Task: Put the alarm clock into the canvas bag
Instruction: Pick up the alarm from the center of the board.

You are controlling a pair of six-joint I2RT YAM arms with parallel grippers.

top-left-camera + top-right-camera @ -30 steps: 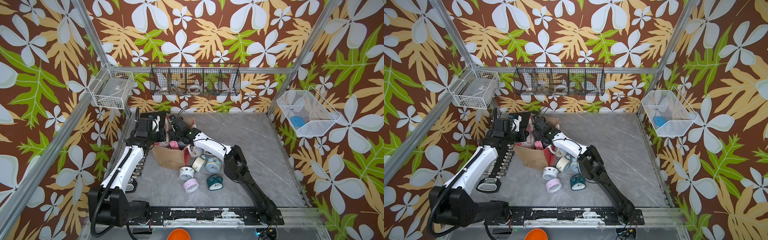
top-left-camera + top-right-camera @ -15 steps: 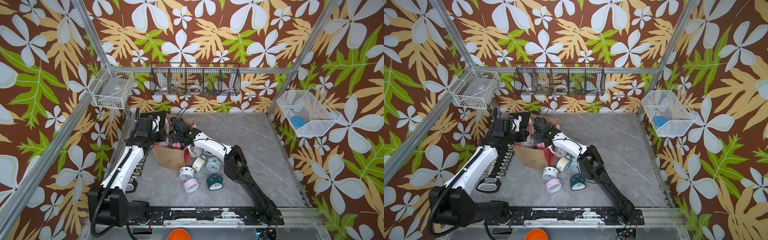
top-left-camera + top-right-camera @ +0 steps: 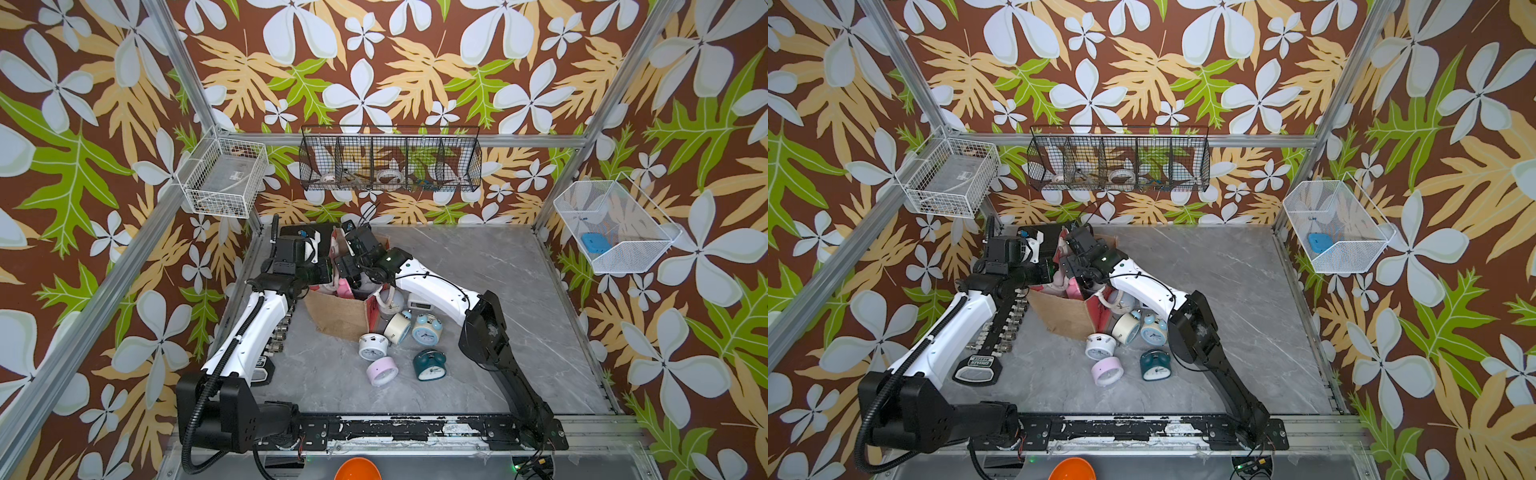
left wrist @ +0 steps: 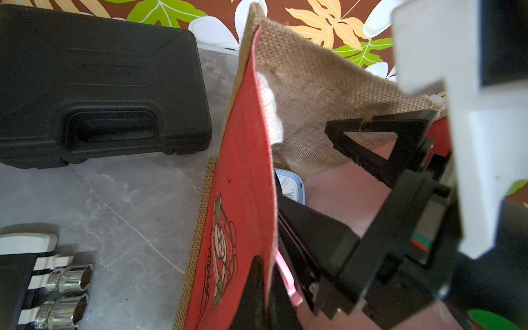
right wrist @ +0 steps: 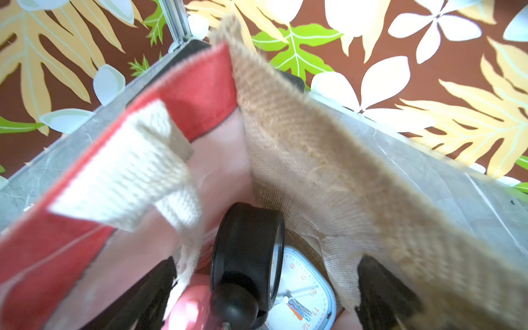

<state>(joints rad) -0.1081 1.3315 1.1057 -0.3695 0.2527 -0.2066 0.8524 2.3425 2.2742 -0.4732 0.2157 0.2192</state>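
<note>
The canvas bag (image 3: 343, 318) stands at the table's back left, with red panels and tan burlap sides. My left gripper (image 4: 264, 288) is shut on the rim of the bag's red panel (image 4: 243, 185), holding the mouth apart. My right gripper (image 5: 263, 300) is open inside the bag's mouth. A black alarm clock (image 5: 247, 251) lies free between its spread fingers (image 5: 380, 288). Under that clock rest a blue square clock (image 5: 303, 291) and a pink one (image 5: 194, 311). In both top views the two wrists meet over the bag (image 3: 1067, 313).
Several loose alarm clocks lie in front of the bag: white (image 3: 373, 346), cream (image 3: 397, 327), light blue (image 3: 426, 330), teal (image 3: 429, 365) and pink (image 3: 382, 371). A black plastic case (image 4: 100, 85) sits behind the bag. A socket rail (image 3: 282, 332) runs beside my left arm. Wire baskets hang on the walls.
My right gripper's jaws have spread wider inside the bag, and the black clock lies loose between them. The left gripper has kept its hold on the bag's rim.
</note>
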